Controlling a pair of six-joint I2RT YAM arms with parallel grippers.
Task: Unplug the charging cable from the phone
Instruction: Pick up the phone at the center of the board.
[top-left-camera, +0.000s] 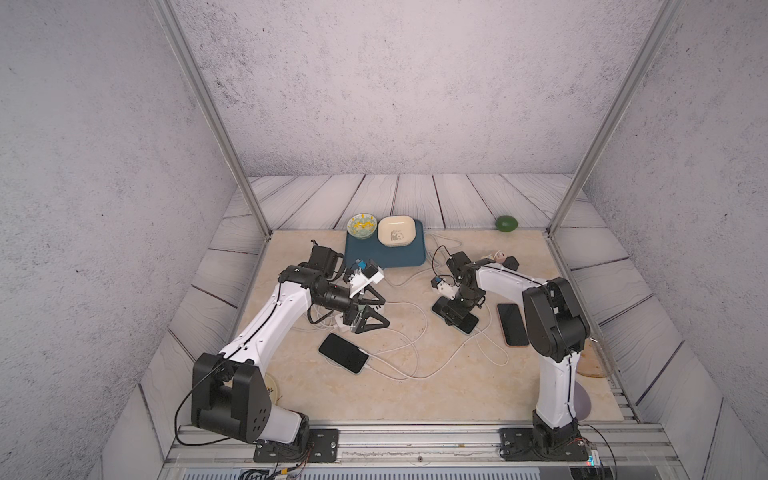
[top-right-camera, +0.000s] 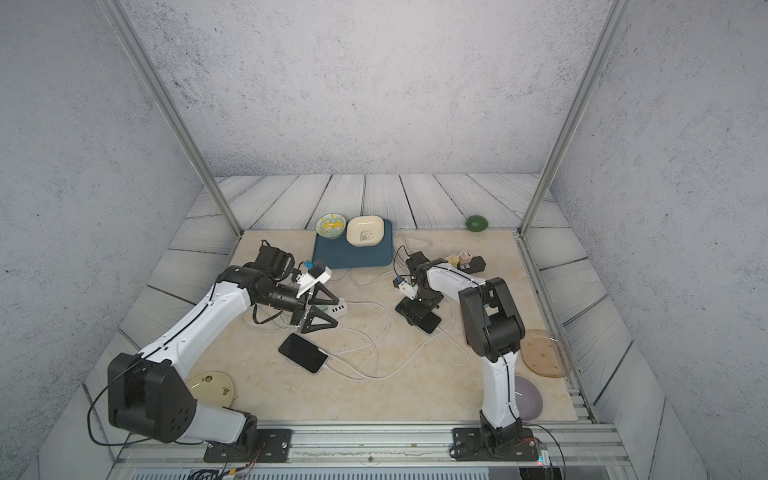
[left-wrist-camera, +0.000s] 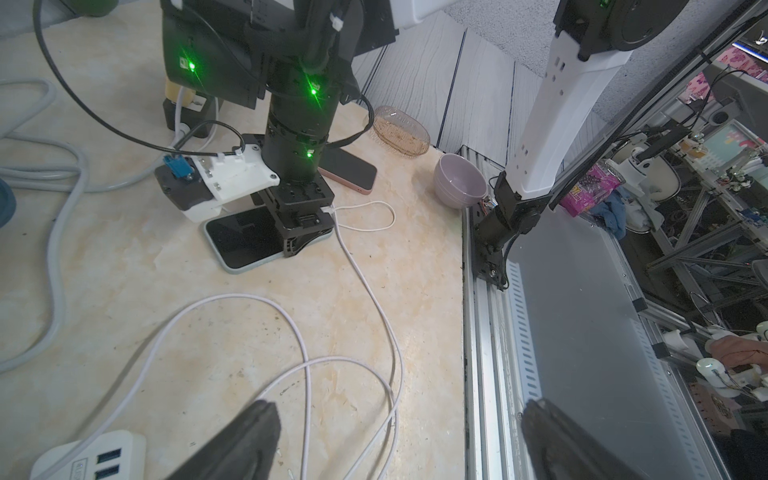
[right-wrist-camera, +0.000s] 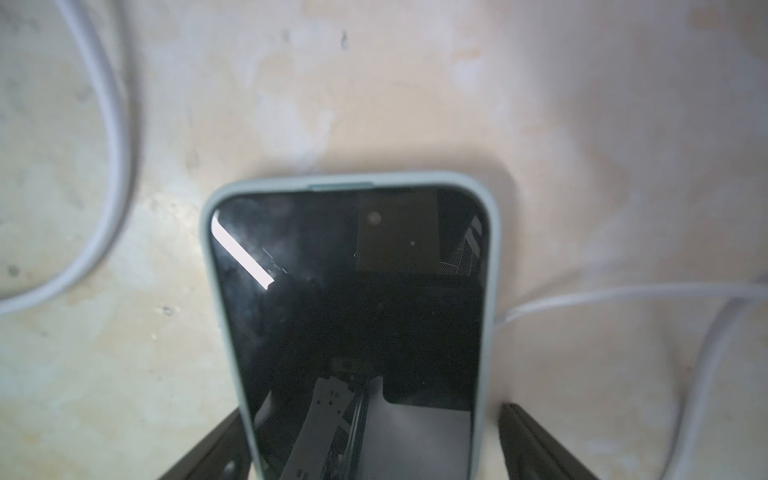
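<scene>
Directly beneath my right gripper (top-left-camera: 455, 321) lies the green-cased phone (right-wrist-camera: 353, 291). It is flat and screen-up on the marble-patterned tabletop (top-left-camera: 415, 395), in the right half of the workspace in both top views. In the right wrist view my two black fingers (right-wrist-camera: 208, 453) stand one on each long side of the phone, near the end closest to my wrist. One finger sits right against the case's edge. A sliver of tabletop shows between the other finger and the case, so my jaws are spread and straddle the phone rather than clamp it. The left wrist view shows the white charging cable (left-wrist-camera: 332, 210) meeting the phone at the end under my gripper. From there it curls into a small loop and trails away across the table. I cannot see the plug well enough to say how deep it sits.

My left gripper (top-left-camera: 385, 311) hangs above the table on the left side, well apart from that phone, jaws wide with nothing between them. Below it lies a white USB power strip (top-right-camera: 337, 309) among loose white cords. Nearer the front edge, a black phone (top-left-camera: 343, 353) has its own cable plugged in. A pink-cased phone (top-left-camera: 513, 324) lies to the right of the green-cased one, not touching it.
</scene>
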